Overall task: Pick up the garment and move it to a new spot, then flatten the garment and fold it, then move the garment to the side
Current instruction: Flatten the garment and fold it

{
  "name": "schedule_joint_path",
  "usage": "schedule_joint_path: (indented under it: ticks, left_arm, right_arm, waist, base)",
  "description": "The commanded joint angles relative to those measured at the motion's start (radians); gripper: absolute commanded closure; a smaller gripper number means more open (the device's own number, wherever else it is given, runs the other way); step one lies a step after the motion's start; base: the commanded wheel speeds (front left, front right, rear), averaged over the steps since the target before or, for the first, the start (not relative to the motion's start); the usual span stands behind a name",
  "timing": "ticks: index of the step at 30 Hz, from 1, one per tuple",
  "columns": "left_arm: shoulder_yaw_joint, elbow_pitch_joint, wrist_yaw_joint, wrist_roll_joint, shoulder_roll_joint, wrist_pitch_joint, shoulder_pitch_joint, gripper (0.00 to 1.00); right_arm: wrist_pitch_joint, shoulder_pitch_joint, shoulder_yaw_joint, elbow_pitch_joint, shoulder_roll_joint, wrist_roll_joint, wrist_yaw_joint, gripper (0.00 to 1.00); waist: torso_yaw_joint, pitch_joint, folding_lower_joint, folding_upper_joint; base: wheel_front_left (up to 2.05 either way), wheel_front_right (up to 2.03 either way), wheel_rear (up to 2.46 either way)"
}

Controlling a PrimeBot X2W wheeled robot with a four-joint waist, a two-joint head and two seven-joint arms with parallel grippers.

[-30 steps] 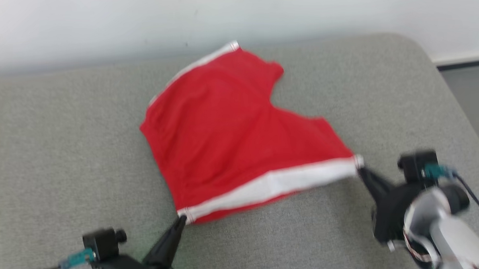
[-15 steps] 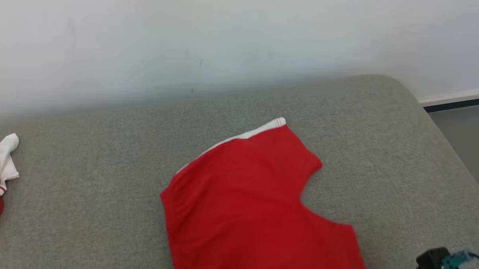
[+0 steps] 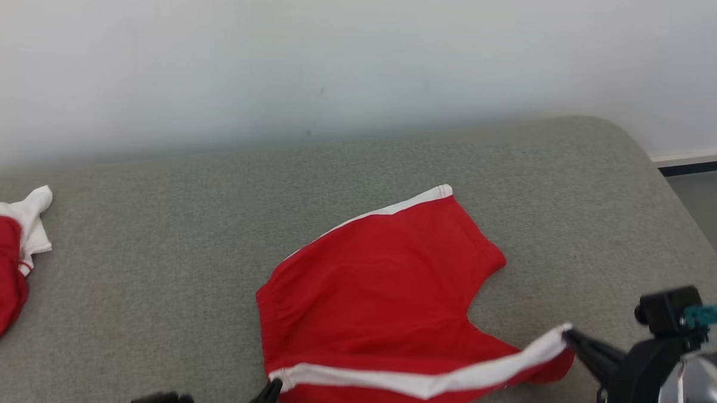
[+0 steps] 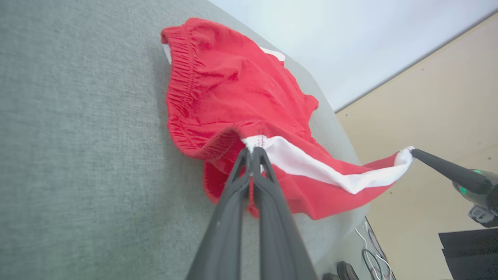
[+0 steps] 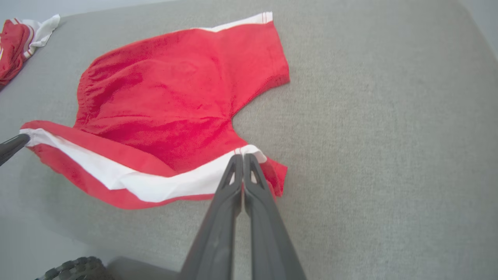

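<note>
Head camera has tilted up since a second ago, so the shift of the grey cushion [image 3: 152, 290] in frame is ours, not the cloth's. The garment [image 3: 379, 286], red shorts, lies on the cushion, right of centre. Real change: its near white-striped edge [image 3: 424, 383], then flat and taut, now hangs lifted above the rest. We judge the fold begun. The left gripper [image 4: 251, 149] and right gripper [image 5: 242, 155] are clenched on that edge's two corners.
</note>
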Motion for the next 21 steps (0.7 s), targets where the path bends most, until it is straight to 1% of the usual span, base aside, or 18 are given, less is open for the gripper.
schedule_joint_path:
  ticks: [1, 5, 7, 8, 11, 13, 16, 21]
  left_arm:
    - [0.005, 0.010, 0.009, 0.012, -0.012, -0.006, -0.027, 1.00]
    - [0.020, 0.044, 0.049, 0.037, -0.073, -0.006, -0.126, 1.00]
    - [0.027, 0.070, 0.064, 0.049, -0.104, -0.009, -0.171, 1.00]
    - [0.027, 0.083, 0.073, 0.055, -0.120, -0.009, -0.195, 1.00]
    - [0.034, 0.127, 0.091, 0.071, -0.162, -0.013, -0.264, 1.00]
    - [0.037, 0.160, 0.103, 0.084, -0.188, -0.016, -0.304, 1.00]
    - [0.031, 0.212, 0.126, 0.109, -0.217, -0.013, -0.359, 1.00]
    - [0.031, 0.279, 0.143, 0.119, -0.251, -0.006, -0.429, 1.00]
  right_arm:
    - [-0.020, -0.038, 0.005, 0.024, -0.007, -0.021, 0.001, 1.00]
    - [-0.106, -0.194, 0.049, 0.138, -0.015, -0.086, 0.001, 1.00]
    - [-0.143, -0.272, 0.090, 0.198, -0.043, -0.150, 0.001, 1.00]
    - [-0.158, -0.310, 0.108, 0.230, -0.046, -0.174, 0.001, 1.00]
    - [-0.206, -0.423, 0.162, 0.325, -0.031, -0.234, 0.001, 1.00]
    - [-0.234, -0.485, 0.176, 0.392, -0.017, -0.264, 0.001, 1.00]
    - [-0.276, -0.563, 0.186, 0.495, 0.009, -0.300, 0.001, 1.00]
    - [-0.368, -0.667, 0.168, 0.642, 0.052, -0.351, 0.001, 1.00]
  waist:
    - [0.024, 0.015, -0.0001, 0.0000]
    - [0.067, 0.049, -0.0001, 0.0000]
    - [0.085, 0.070, -0.0001, 0.0000]
    - [0.093, 0.083, -0.0001, 0.0000]
    - [0.113, 0.112, -0.0001, 0.0000]
    - [0.124, 0.130, -0.0001, 0.0000]
    - [0.139, 0.152, -0.0001, 0.0000]
    - [0.155, 0.186, -0.0001, 0.0000]
  base:
    - [0.00, 0.00, 0.00]
    - [0.00, 0.00, 0.00]
    - [0.00, 0.00, 0.00]
    - [0.00, 0.00, 0.00]
    - [0.00, 0.00, 0.00]
    - [0.00, 0.00, 0.00]
    - [0.00, 0.00, 0.00]
    - [0.00, 0.00, 0.00]
